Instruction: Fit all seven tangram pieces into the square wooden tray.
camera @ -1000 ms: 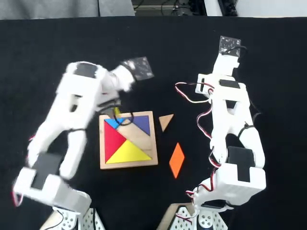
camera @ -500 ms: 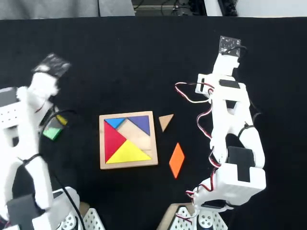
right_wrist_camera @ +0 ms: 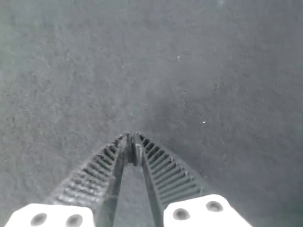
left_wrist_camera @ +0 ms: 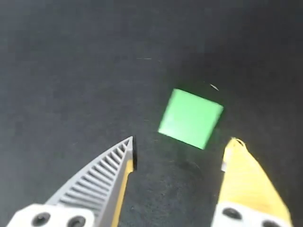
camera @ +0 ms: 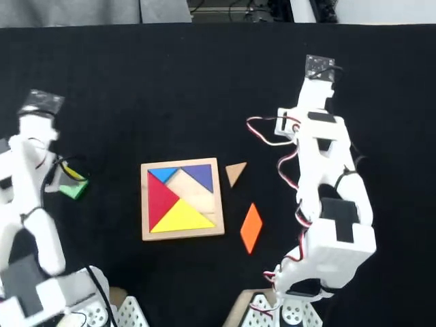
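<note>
Left gripper (left_wrist_camera: 182,140), fingers spread, hangs over the green square piece (left_wrist_camera: 191,118) at nine o'clock of the wooden tray (camera: 184,234), seemingly poised to pinch it, while the right gripper (right_wrist_camera: 131,142), pressed together, waits above the black table (right_wrist_camera: 213,56).

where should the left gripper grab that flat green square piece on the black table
Pinch the flat green square piece across two opposite straight edges, coming straight down: it lies flat on the black table, so only its thin sides offer purchase. The open left gripper probably needs a twist to line up with those edges.
</note>
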